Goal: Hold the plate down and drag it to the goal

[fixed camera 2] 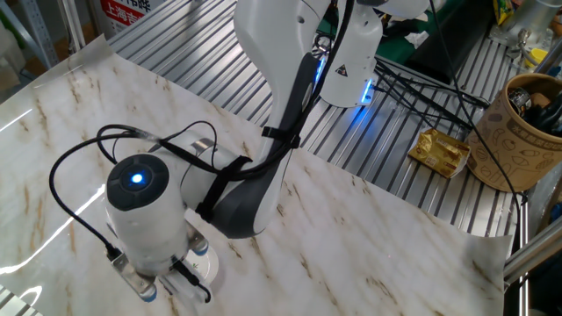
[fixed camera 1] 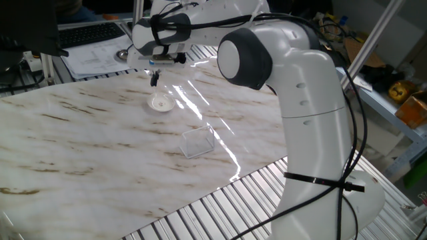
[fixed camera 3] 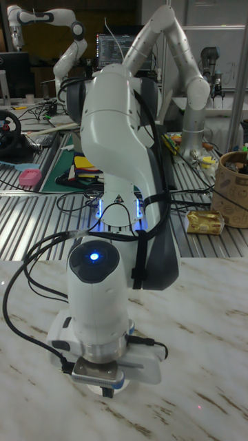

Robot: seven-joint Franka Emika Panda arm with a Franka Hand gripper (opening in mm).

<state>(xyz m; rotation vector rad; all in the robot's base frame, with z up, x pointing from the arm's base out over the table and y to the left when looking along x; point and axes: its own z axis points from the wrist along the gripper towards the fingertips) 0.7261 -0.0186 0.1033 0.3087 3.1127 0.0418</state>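
Observation:
The plate (fixed camera 1: 161, 103), a small round white dish, lies on the marble table toward the back. My gripper (fixed camera 1: 155, 79) hangs a short way above it and slightly to its far left, not touching it. Its dark fingers are pressed together with nothing between them. The goal (fixed camera 1: 197, 141), a transparent near-square patch with pale glinting edges, lies nearer the front right of the plate, about a hand's width away. In the other fixed view and the tall fixed view the gripper's body (fixed camera 2: 145, 219) hides the goal and part of the plate.
A grey metallic round dish (fixed camera 1: 124, 55), papers and a keyboard (fixed camera 1: 93, 32) sit behind the table's back edge. Ribbed metal slats (fixed camera 1: 220, 200) border the marble in front. A brown cup (fixed camera 2: 527, 132) and a gold packet (fixed camera 2: 442, 151) stand beside the robot base.

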